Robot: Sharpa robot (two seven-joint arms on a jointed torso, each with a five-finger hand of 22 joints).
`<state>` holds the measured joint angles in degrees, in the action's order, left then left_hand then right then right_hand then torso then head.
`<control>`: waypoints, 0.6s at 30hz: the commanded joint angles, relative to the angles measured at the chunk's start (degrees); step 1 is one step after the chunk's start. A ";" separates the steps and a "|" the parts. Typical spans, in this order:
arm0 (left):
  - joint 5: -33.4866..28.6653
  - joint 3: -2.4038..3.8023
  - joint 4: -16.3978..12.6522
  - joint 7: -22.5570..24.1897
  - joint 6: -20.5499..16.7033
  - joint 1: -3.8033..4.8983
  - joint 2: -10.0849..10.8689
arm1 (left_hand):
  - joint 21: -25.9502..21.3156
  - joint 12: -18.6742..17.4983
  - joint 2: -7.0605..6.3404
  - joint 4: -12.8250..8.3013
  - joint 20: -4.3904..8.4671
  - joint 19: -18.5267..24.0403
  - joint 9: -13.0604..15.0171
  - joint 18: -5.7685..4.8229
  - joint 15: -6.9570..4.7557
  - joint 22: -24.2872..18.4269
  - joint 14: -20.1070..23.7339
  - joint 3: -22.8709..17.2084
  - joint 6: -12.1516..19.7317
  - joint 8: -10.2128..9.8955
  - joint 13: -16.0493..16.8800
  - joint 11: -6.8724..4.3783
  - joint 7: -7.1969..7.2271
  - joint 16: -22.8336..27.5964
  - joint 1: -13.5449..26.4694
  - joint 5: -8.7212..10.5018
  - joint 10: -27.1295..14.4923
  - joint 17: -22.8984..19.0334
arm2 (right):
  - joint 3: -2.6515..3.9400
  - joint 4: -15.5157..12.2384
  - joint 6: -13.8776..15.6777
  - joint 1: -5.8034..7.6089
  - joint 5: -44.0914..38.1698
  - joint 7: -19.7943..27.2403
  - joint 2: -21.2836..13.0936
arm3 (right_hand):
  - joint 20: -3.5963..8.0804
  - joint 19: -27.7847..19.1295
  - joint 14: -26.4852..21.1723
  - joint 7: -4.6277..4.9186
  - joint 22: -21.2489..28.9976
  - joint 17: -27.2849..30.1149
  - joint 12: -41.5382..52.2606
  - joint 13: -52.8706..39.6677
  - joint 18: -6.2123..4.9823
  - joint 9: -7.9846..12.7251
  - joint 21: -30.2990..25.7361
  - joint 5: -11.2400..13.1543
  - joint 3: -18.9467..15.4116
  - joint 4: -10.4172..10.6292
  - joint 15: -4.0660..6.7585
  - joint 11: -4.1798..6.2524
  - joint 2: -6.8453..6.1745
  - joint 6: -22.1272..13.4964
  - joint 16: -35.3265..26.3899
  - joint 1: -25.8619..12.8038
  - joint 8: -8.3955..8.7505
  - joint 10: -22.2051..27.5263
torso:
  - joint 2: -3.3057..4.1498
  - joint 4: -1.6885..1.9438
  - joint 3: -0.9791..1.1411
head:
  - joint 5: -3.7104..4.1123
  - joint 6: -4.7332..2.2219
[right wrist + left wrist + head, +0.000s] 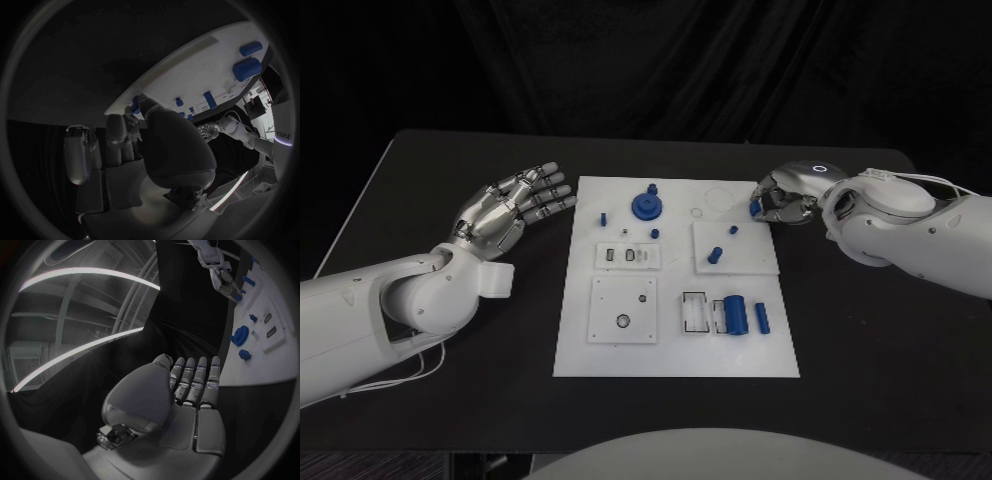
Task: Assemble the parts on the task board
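The white task board [678, 345] lies in the middle of the table. On it are a round blue part [646, 206], small blue pegs [734, 229] [714, 254], a blue cylinder [737, 313] and a blue bar [763, 318]. My right hand [783, 198] hovers at the board's far right corner, fingers curled, reaching around a small blue part [756, 208], not yet gripping it; the right wrist view shows that part [135, 106] at the fingertips over the board's edge [187, 75]. My left hand [516, 210] hangs open beside the board's far left corner, fingers spread [190, 385], holding nothing.
Raised white plates with slots and holes [629, 255] [623, 310] sit on the board's left half, and a black-rimmed frame [694, 311] stands beside the cylinder. Black tabletop [877, 350] surrounds the board. A cable [401, 375] trails under my left arm.
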<state>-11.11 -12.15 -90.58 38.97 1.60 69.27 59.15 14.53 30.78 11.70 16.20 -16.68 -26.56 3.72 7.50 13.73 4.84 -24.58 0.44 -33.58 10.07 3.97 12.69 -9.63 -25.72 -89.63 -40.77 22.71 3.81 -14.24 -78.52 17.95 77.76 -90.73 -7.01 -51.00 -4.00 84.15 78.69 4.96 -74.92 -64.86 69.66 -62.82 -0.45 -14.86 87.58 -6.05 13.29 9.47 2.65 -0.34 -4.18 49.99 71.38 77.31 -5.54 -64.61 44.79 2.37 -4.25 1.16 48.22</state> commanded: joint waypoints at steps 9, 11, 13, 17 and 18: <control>-0.16 0.05 0.20 1.77 1.64 -0.18 -0.22 | -0.08 0.26 -0.71 0.10 0.05 0.07 0.02 -0.83 0.18 -0.05 0.17 -0.34 0.28 -0.20 -0.05 0.24 -0.36 -0.32 -0.07 0.30 -0.25 0.03 | 0.03 0.35 2.15 -0.44 -0.26 1.18 0.14 | 0.40 3.95 -0.26 -0.57 -14.07 -0.05 0.30 -0.20 -0.31 -1.75 -0.18 -2.37 -0.36 -0.12 0.31 0.33 0.52 3.33 -0.36 1.63 -1.77 -0.36 | 0.01 -0.01 0.00 | -0.01 0.20; -0.16 0.05 0.25 1.68 1.71 -0.20 -0.27 | -0.09 0.28 -0.81 0.09 0.05 0.09 0.03 -0.84 0.20 -0.06 0.22 -0.46 0.27 -0.19 -0.05 0.27 -0.36 -0.36 0.00 0.34 -0.26 0.02 | 0.03 0.32 2.52 -0.46 -0.26 1.35 0.11 | 0.44 3.95 -0.23 -0.65 -14.07 -0.11 0.40 -0.34 -0.31 -1.96 -0.17 -2.60 -0.40 -0.10 0.34 0.37 0.57 3.56 -0.34 1.66 -1.90 -0.50 | -0.01 -0.03 -0.01 | 0.00 0.22; -0.16 0.05 0.29 1.62 1.75 -0.22 -0.29 | -0.09 0.28 -0.81 0.09 0.05 0.09 0.03 -0.84 0.20 -0.06 0.22 -0.46 0.27 -0.19 -0.05 0.27 -0.36 -0.36 0.00 0.34 -0.26 0.02 | 0.03 0.31 2.76 -0.48 -0.26 1.45 0.10 | 0.46 3.96 -0.22 -0.75 -14.07 -0.11 0.47 -0.42 -0.31 -2.09 -0.17 -2.72 -0.43 -0.06 0.37 0.41 0.64 3.68 -0.34 1.64 -1.98 -0.59 | 0.00 -0.05 0.00 | -0.01 0.20; -0.16 0.05 0.38 1.40 1.80 -0.25 -0.30 | -0.09 0.29 -0.81 0.10 0.05 0.09 0.03 -0.85 0.19 -0.06 0.24 -0.52 0.28 -0.19 -0.05 0.28 -0.36 -0.36 0.02 0.34 -0.27 0.02 | 0.03 0.28 3.40 -0.49 -0.26 1.63 0.09 | 0.58 3.97 -0.19 -1.06 -14.08 -0.16 0.57 -0.51 -0.31 -2.81 -0.16 -3.14 -0.59 0.11 0.51 0.61 0.92 4.46 -0.35 1.52 -2.47 -0.68 | 0.01 -0.01 0.01 | 0.00 0.19; -0.16 0.05 0.39 1.35 1.81 -0.26 -0.30 | -0.09 0.29 -0.81 0.10 0.05 0.09 0.03 -0.85 0.19 -0.06 0.24 -0.52 0.28 -0.19 -0.05 0.28 -0.36 -0.36 0.02 0.34 -0.27 0.02 | 0.03 0.26 3.57 -0.49 -0.26 1.65 0.09 | 0.65 3.98 -0.14 -1.21 -14.09 -0.25 0.69 -0.65 -0.30 -3.27 -0.15 -3.33 -0.69 0.16 0.59 0.71 1.05 4.87 -0.31 1.48 -2.76 -0.81 | -0.01 -0.02 -0.02 | -0.01 0.23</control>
<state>-11.11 -12.15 -90.14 38.97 2.43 69.11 58.95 14.53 30.78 11.25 16.36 -16.68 -26.56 3.72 7.50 13.72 4.85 -24.58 0.28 -33.57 10.07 3.97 12.69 -9.63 -25.72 -89.63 -40.77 22.71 3.80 -14.24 -78.20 19.60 77.43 -90.73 -5.95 -50.85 -3.80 83.95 78.49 3.83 -74.91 -65.01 70.02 -63.39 -0.46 -17.91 87.55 -9.13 12.89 9.56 2.85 0.29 -3.60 54.53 71.38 78.57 -8.06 -65.25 44.79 2.36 -4.25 1.16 48.43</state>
